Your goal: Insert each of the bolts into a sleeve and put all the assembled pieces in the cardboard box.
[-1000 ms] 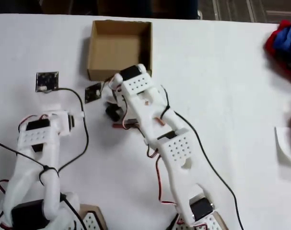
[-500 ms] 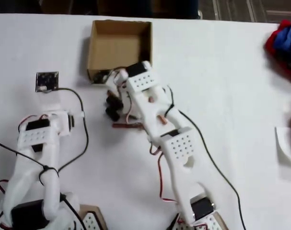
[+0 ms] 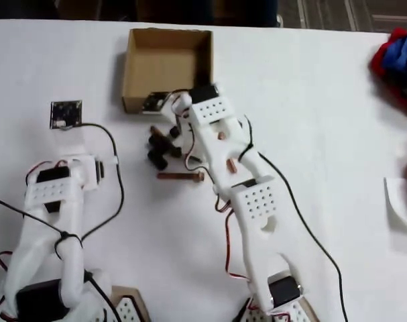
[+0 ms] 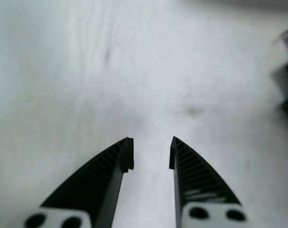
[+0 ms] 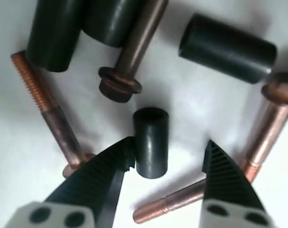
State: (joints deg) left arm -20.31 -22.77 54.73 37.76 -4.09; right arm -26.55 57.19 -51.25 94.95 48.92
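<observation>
**Right end effector** [image 5: 168, 154]: the fingers are apart and clamp on nothing. A short sleeve [image 5: 151, 141] lies on the counter [image 5: 191, 109] between them. It sits close against one finger [image 5: 110, 166] and apart from the other.

The right wrist view shows these parts around the short sleeve:
- a long sleeve [image 5: 227, 47], lying alone;
- a pair of sleeves [image 5: 53, 33], lying side by side;
- a dark bolt [image 5: 129, 52], with its flanged head toward the short sleeve. Whether its shaft enters a sleeve cannot be told;
- a first copper bolt [image 5: 49, 111], a second copper bolt [image 5: 267, 128] and a third copper bolt [image 5: 172, 204], all lying bare on the counter.

**High view:** the right arm [image 3: 257, 201] extends from the counter's 6 o'clock edge toward the cardboard box [image 3: 166, 64]. Black sleeves [image 3: 157, 141] lie near the box's front wall, at its 6 o'clock. A loose bolt [image 3: 180, 176] lies crosswise at 6 o'clock of those sleeves. All these parts are outside the box.

**Left end effector** [image 4: 149, 154]: the fingers are apart with nothing between them, over bare counter. The left arm [image 3: 52, 201] stands at 7 o'clock of the box, well apart from the parts.

A small square circuit board [image 3: 66, 114] at the left arm's end is its own wrist camera. Red and blue cloth [image 3: 397, 54] lies at the counter's 2 o'clock corner.
</observation>
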